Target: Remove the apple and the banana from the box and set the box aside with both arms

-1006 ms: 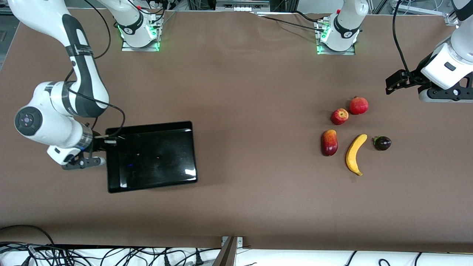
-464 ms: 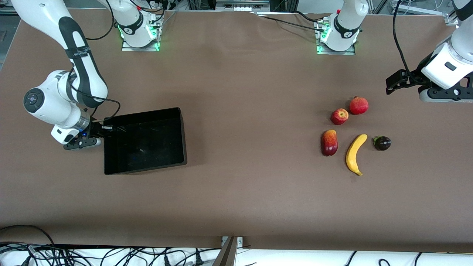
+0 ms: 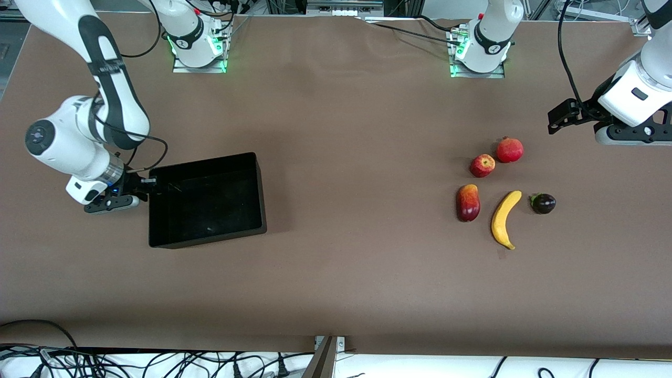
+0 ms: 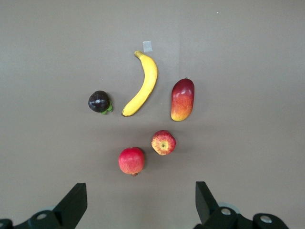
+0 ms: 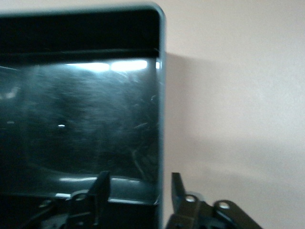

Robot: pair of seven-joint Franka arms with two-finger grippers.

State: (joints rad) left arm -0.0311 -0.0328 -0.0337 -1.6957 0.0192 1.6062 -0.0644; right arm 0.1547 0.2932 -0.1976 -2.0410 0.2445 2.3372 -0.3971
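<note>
The black box rests flat on the table toward the right arm's end. My right gripper is open at its end wall. In the right wrist view, one finger is inside the box and the other outside, at a corner. The banana, apple, a red pomegranate, a mango and a dark purple fruit lie toward the left arm's end. My left gripper hangs open and empty above them. Its wrist view shows the banana and apple.
The brown table lies bare between the box and the fruits. The arm bases stand at the table's edge farthest from the front camera. Cables and a metal bracket lie past its nearest edge.
The box, held up and tilted a second ago, has come down flat on the table, a little farther from the front camera. The right hand has drawn slightly away. The left arm has not moved.
</note>
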